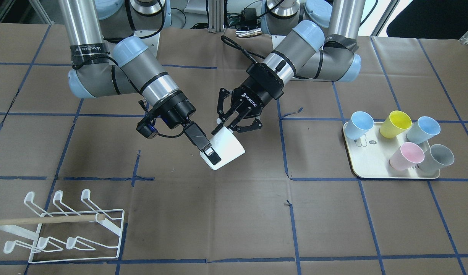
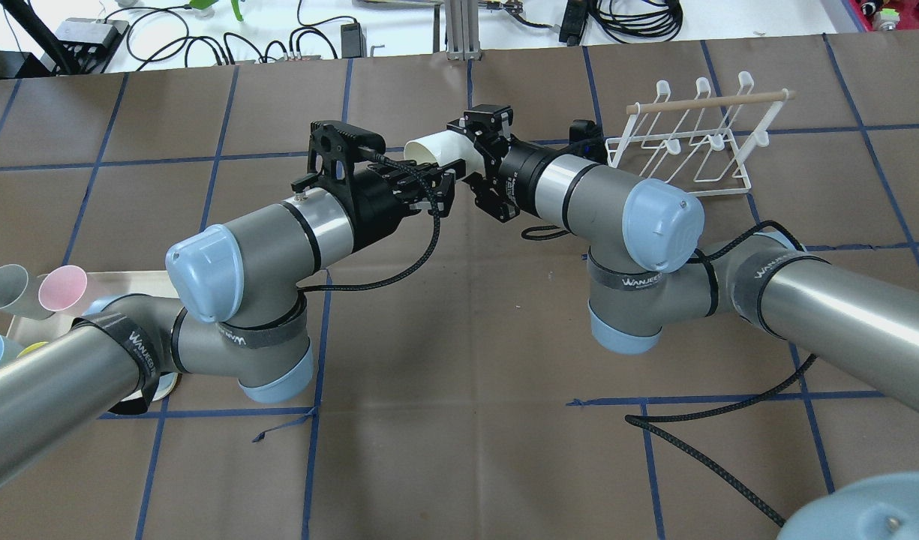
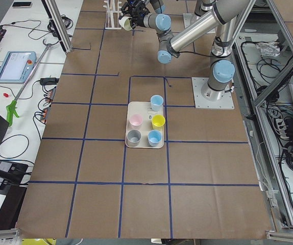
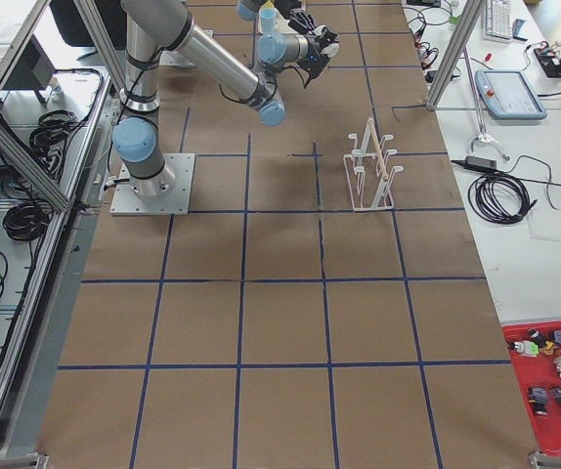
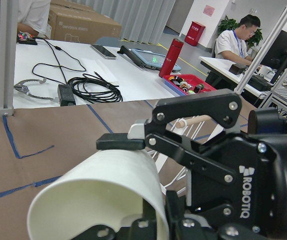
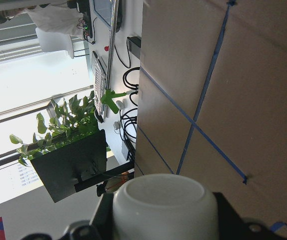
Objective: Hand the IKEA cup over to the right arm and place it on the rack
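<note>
The cup [image 1: 228, 147] sits between the right gripper's [image 1: 212, 156] jaws, its rim between the left gripper's [image 1: 235, 128]. The rack [image 1: 50, 220] stands well off to the jaws' right, and the tray [image 1: 367, 162] with other cups [image 1: 406, 156] well off to their left.

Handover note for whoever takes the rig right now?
Right tool: shut on the white cup, base toward its wrist.
Left tool: nearly shut, fingertips pinching the cup's mouth.
Rack: no cup on it yet.
Five coloured cups sit on the tray.
Done: right tool's grip, apparently. Left to do: open the left tool and back it away, carry the cup to the rack, hang it on a prong.
</note>
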Tool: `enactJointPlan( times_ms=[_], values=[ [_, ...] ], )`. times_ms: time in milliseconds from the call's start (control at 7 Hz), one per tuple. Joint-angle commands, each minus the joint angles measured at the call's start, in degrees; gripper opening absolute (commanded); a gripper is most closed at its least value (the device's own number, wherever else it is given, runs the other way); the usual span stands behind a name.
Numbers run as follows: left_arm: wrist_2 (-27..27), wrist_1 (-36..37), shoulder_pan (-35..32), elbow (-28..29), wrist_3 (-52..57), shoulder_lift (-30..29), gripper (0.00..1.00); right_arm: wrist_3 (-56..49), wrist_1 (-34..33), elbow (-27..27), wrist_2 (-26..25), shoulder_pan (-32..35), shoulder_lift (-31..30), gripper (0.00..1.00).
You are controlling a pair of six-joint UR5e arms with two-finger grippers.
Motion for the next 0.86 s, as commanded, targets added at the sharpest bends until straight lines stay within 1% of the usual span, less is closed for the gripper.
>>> enactJointPlan(
  times_ms=[0, 143, 286, 429, 571, 714],
  values=[
    [0.1, 0.0, 0.1, 0.2, 0.0, 0.0, 0.93, -0.1, 0.0, 0.0, 0.1, 0.0, 0.0, 0.51],
    [0.0, -0.1, 0.1, -0.1, -0.3, 0.1, 0.96, -0.2, 0.0, -0.2, 0.1, -0.1, 0.0, 0.50],
    [0.2, -0.2, 0.4, -0.2, -0.3, 1.1, 0.96, -0.6, 0.0, -0.3, 0.2, -0.4, -0.1, 0.45],
    [0.3, -0.2, 1.0, -0.5, -0.3, 1.8, 0.96, -1.9, -0.4, -0.8, -0.2, -1.5, -0.1, 0.44],
    [0.8, -0.2, 2.5, -2.8, -0.3, 4.0, 0.96, -3.4, -0.6, -2.2, -0.3, -2.0, 0.2, 0.43],
    [1.2, -0.9, 6.1, -6.6, -0.2, 8.4, 0.96, -6.1, -0.5, -2.9, -0.2, -3.9, 0.1, 0.41]
  ],
)
